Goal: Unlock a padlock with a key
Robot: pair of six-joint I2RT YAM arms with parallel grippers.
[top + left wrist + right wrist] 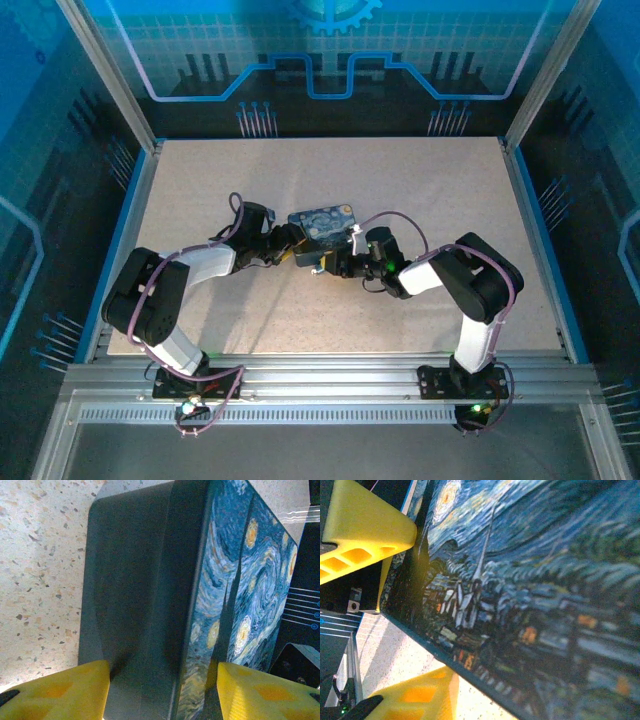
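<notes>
A dark-blue box [322, 222] printed with a swirling night sky lies at the middle of the table. My left gripper [290, 248] reaches it from the left. In the left wrist view its yellow fingers [75, 692] press either side of the box [150, 580], the left gripper [163, 690] shut on it. My right gripper [335, 262] comes in from the right. In the right wrist view its two yellow fingers [365, 525] lie against a corner of the box [530, 580], the right gripper [434, 602] still closing. The padlock and the key are hidden.
The speckled beige table [450, 200] has an aluminium frame and blue side panels around it. A ribbed metal rail [330, 385] runs along the near edge by both arm bases. Bare tabletop lies behind and to either side of the box.
</notes>
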